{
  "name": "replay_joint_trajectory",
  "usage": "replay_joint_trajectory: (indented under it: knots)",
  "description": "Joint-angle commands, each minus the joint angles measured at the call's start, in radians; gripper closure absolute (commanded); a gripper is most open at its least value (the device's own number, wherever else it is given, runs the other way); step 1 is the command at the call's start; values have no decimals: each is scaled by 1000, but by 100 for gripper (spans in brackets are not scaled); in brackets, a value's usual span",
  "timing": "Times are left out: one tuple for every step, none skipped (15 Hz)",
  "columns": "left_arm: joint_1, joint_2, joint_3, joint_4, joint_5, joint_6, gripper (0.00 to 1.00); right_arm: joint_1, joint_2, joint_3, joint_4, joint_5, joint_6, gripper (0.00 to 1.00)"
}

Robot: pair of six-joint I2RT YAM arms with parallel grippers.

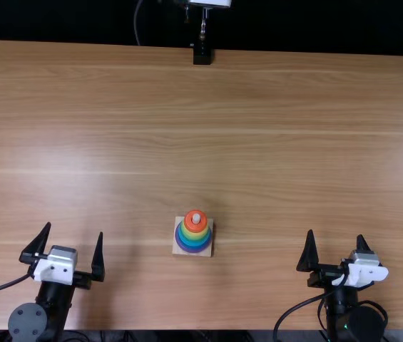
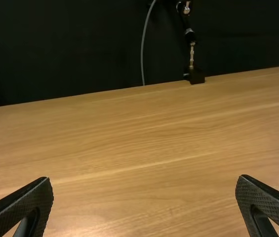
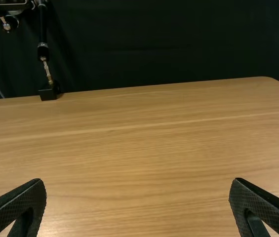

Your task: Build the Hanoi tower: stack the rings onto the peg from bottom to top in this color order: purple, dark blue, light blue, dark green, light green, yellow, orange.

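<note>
- Rings (image 1: 195, 234) stacked, purple lowest, through blues and yellow to orange, around pale peg (image 1: 196, 219) on square base (image 1: 178, 251)
- Left gripper (image 1: 75, 228), right gripper (image 1: 336, 233): fingers spread wide

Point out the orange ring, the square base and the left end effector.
Orange ring (image 1: 195, 228): top view, near side.
Square base (image 1: 176, 251): top view, bare corner.
Left end effector (image 1: 75, 228): top view, midway between fingertips.

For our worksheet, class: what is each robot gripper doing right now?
Left black two-fingered gripper: open, holding nothing, over the light brown wooden table.
Right black two-fingered gripper: open, holding nothing.
</note>
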Motion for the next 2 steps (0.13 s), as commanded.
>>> replay_joint_trajectory:
  knots:
    - [1, -12, -18, -10, 31, 26, 0, -8, -12, -18, -8, -5, -1, 0]
    - [1, -12, -18, -10, 31, 26, 0, -8, -12, -18, -8, -5, -1, 0]
